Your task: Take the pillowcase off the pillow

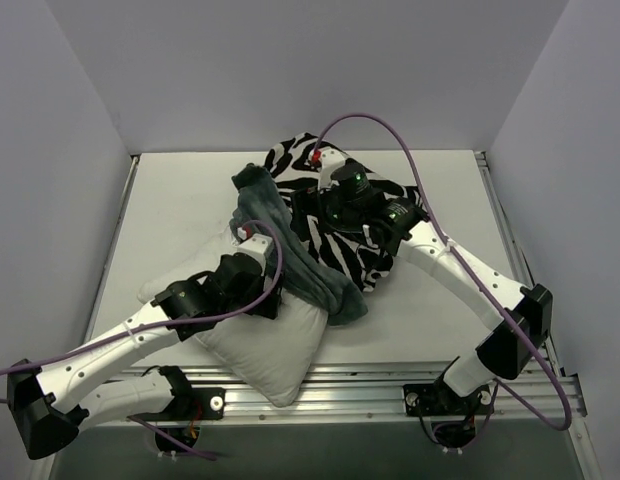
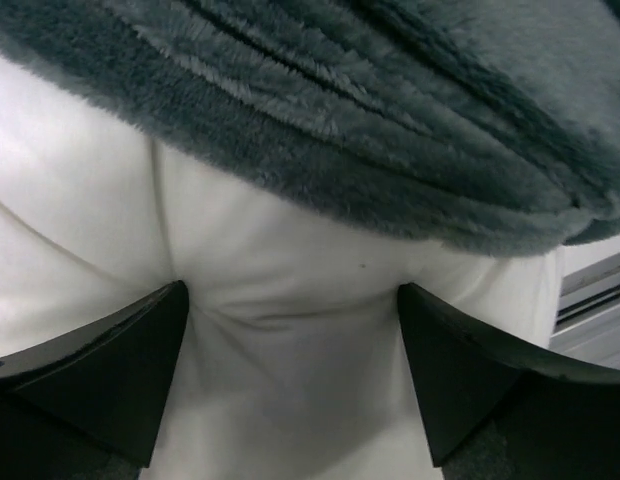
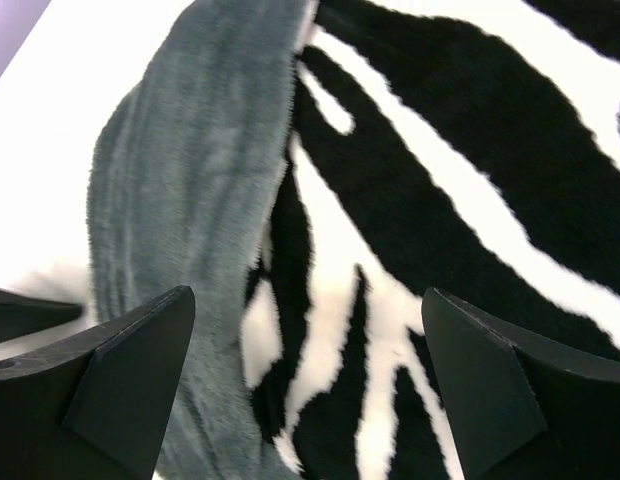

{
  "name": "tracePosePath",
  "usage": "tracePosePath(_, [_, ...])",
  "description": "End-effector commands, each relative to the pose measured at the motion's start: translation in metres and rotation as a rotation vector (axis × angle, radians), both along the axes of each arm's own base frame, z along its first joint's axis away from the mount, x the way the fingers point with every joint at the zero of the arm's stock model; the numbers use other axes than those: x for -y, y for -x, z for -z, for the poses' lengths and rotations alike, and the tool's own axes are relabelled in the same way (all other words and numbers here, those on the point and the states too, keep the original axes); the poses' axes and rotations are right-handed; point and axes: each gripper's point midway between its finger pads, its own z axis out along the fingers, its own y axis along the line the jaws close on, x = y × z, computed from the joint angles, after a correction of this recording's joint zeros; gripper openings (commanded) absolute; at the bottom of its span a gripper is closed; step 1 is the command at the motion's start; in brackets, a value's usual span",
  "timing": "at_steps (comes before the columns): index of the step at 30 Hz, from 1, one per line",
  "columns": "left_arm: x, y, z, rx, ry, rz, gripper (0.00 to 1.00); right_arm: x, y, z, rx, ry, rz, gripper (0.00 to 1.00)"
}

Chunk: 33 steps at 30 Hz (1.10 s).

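Note:
The white pillow (image 1: 270,350) lies near the table's front edge, its upper part still under the pillowcase. The pillowcase (image 1: 365,250) shows its zebra face at the centre, and its grey-green face (image 1: 290,250) is turned back in a rolled band. My left gripper (image 1: 273,298) is open, with both fingers pressed into the bare pillow (image 2: 290,390) just below the grey-green band (image 2: 370,130). My right gripper (image 1: 328,215) is open and empty. It hovers over the zebra fabric (image 3: 410,200) beside the grey-green band (image 3: 180,200).
White walls close in the table (image 1: 180,210) on the left, back and right. A metal rail (image 1: 390,380) runs along the front edge by the arm bases. Purple cables loop over both arms.

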Motion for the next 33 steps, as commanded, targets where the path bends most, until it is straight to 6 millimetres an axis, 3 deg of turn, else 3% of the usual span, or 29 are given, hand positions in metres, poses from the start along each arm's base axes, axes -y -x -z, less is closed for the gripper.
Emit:
tracePosePath(1, [0.009,0.015,0.042,-0.137,0.027,-0.022,0.92,-0.02,0.009,-0.006,0.015,0.013,-0.08,0.92])
tracePosePath(2, [0.006,0.016,0.051,-0.148,0.02,-0.035,0.85,-0.022,0.01,-0.004,0.017,0.027,-0.08,0.92])
tracePosePath(3, [0.005,0.014,0.053,-0.151,0.034,-0.055,0.74,-0.026,0.011,0.003,0.011,0.047,-0.085,0.92])
tracePosePath(6, [0.005,0.011,0.056,-0.143,0.057,-0.076,0.51,-0.031,0.015,0.017,0.007,0.094,-0.083,0.92])
tracePosePath(7, [0.005,0.01,0.053,-0.137,0.066,-0.078,0.35,-0.03,0.012,0.024,0.004,0.109,-0.067,0.92])
tracePosePath(9, [0.004,0.009,0.049,-0.125,0.071,-0.083,0.19,-0.022,0.006,0.04,-0.002,0.166,-0.014,0.92])
tracePosePath(10, [0.003,0.009,0.046,-0.117,0.077,-0.081,0.05,-0.022,0.006,0.053,-0.022,0.195,-0.011,0.92])
tracePosePath(12, [0.002,0.009,0.042,-0.104,0.087,-0.078,0.02,-0.021,0.004,0.071,-0.044,0.237,-0.006,0.9])
tracePosePath(14, [0.002,0.009,0.038,-0.101,0.093,-0.078,0.02,-0.017,0.004,0.085,-0.062,0.287,0.006,0.81])
tracePosePath(16, [0.002,0.009,0.033,-0.099,0.097,-0.078,0.02,-0.006,-0.006,0.101,-0.058,0.364,0.064,0.6])
tracePosePath(17, [0.001,0.01,0.032,-0.105,0.09,-0.08,0.02,0.001,-0.009,0.11,-0.065,0.407,0.088,0.38])
tracePosePath(18, [0.002,0.009,0.028,-0.099,0.096,-0.079,0.02,0.009,-0.015,0.108,-0.054,0.428,0.121,0.26])
tracePosePath(20, [-0.002,0.008,0.019,-0.095,0.087,-0.091,0.02,0.032,-0.029,0.113,-0.036,0.498,0.218,0.02])
tracePosePath(21, [-0.003,0.009,0.015,-0.091,0.09,-0.091,0.02,0.051,-0.043,0.116,-0.049,0.514,0.284,0.0])
tracePosePath(24, [-0.01,0.013,-0.001,-0.082,0.098,-0.096,0.02,0.101,-0.076,0.1,-0.031,0.539,0.499,0.0])
tracePosePath(25, [-0.014,0.016,-0.002,-0.089,0.09,-0.097,0.02,0.13,-0.094,0.085,-0.017,0.528,0.603,0.0])
tracePosePath(27, [-0.018,0.019,-0.013,-0.083,0.102,-0.105,0.02,0.164,-0.114,0.068,0.01,0.517,0.741,0.0])
tracePosePath(28, [-0.019,0.02,-0.016,-0.082,0.106,-0.106,0.02,0.194,-0.126,0.06,0.003,0.504,0.824,0.0])
tracePosePath(29, [-0.021,0.021,-0.019,-0.078,0.109,-0.109,0.02,0.207,-0.137,0.039,0.035,0.468,0.884,0.0])
tracePosePath(33, [-0.037,0.027,-0.039,-0.062,0.116,-0.147,0.02,0.265,-0.164,-0.003,0.107,0.426,1.09,0.0])
